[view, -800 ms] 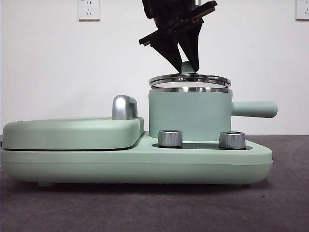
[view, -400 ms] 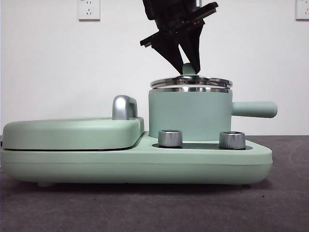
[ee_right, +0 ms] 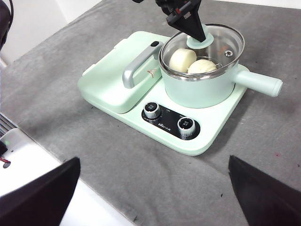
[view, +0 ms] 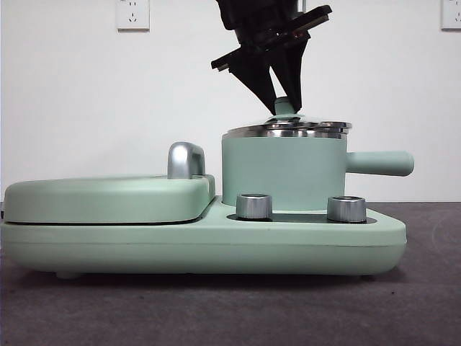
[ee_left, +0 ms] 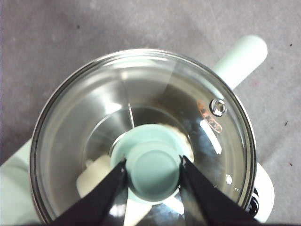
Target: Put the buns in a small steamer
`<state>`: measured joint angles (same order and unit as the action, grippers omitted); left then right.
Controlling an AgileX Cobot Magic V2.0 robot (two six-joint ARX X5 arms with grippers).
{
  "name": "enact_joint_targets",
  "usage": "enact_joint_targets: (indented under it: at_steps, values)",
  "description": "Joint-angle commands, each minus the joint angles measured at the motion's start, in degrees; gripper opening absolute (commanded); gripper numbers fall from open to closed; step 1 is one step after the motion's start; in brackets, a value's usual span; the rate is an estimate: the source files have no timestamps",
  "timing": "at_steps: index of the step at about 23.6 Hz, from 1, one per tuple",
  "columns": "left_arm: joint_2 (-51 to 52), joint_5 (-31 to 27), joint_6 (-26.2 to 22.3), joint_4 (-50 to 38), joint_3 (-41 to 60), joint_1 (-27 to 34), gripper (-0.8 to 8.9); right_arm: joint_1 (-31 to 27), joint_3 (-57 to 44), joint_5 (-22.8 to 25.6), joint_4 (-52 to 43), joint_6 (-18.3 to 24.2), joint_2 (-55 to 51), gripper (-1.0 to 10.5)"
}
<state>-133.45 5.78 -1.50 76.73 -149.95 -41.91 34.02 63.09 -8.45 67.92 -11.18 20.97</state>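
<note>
The left tool (view: 282,101) comes down from above onto the mint-green round steamer pot (view: 282,173), its two black jaws closed against the sides of the green knob (ee_left: 153,168) of the steel-rimmed glass lid (ee_left: 225,141). The lid sits on the pot's steel rim, tipped a little, higher on the side of the straight handle (view: 380,163). The pot stands on the right part of a mint-green cooker base (view: 202,245), behind two steel dials (view: 253,205), beside the flat hinged grill plate (view: 108,198) with its chrome handle (view: 185,159).

From level with the table (view: 230,310) the pot's wall hides its contents. The right wrist view, looking down from afar, shows both inside through the glass: the smooth cream bun (ee_right: 182,59) and the white ridged bun (ee_right: 202,66), touching side by side. The right tool (ee_right: 155,193) hangs well back over the grey table, its jaws spread wide, holding nothing.
</note>
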Motion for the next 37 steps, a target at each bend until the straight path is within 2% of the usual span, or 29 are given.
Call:
enact_joint_targets:
  at_steps: [1,13,15,17,18,19,21,22,23,27,31,33,37]
  values:
    - [-2.2,-1.0,0.7,1.5,-1.7,-0.7,0.16,0.3,0.4,-0.1,-0.6,-0.6,-0.2,5.0]
    - [-2.2,-5.4,2.3,2.0,-1.7,-1.1,0.16,0.3,0.4,0.0,-0.6,-0.6,-0.2,5.0]
    - [-2.2,-8.2,2.6,2.1,-1.7,-1.2,0.16,0.3,0.4,0.6,-0.6,-0.6,-0.2,5.0]
    - [-2.2,-8.5,2.7,2.1,-1.7,-1.2,0.22,0.3,0.4,1.0,-0.6,-0.6,-0.2,5.0]
    - [-2.2,-8.5,3.0,2.1,-1.7,-1.2,0.5,0.3,0.4,1.0,-0.6,-0.6,-0.2,5.0]
    - [-2.2,-8.5,4.2,2.1,-1.7,-1.2,1.27,0.3,0.4,1.0,-0.6,-0.6,-0.2,5.0]
    - [-2.2,-8.4,4.7,2.0,-1.7,-1.4,3.7,0.3,0.4,1.0,-0.6,-0.6,-0.2,5.0]
    - [-2.1,-8.4,5.2,1.9,-1.8,-1.5,4.66,0.3,0.4,1.0,-0.6,-0.6,-0.2,5.0]
    - [-1.8,-8.4,5.7,2.2,-1.9,-1.4,5.13,0.3,0.4,1.0,-0.6,-0.6,-0.2,5.0]
    - [2.1,-8.1,7.1,6.6,-2.2,-1.6,5.3,0.3,0.4,1.0,-0.6,-0.6,-0.2,5.0]
    - [10.2,-4.7,8.4,7.8,-1.7,-2.0,5.28,0.3,0.4,0.9,-0.6,-0.6,-0.2,5.0]
    - [17.0,-2.7,8.1,7.9,3.8,-2.3,5.28,0.3,0.4,0.9,-0.6,-0.5,-0.2,5.0]
    - [35.2,-2.3,5.6,7.9,27.9,-4.2,5.23,0.3,0.2,0.7,-1.1,-0.4,-0.1,5.0]
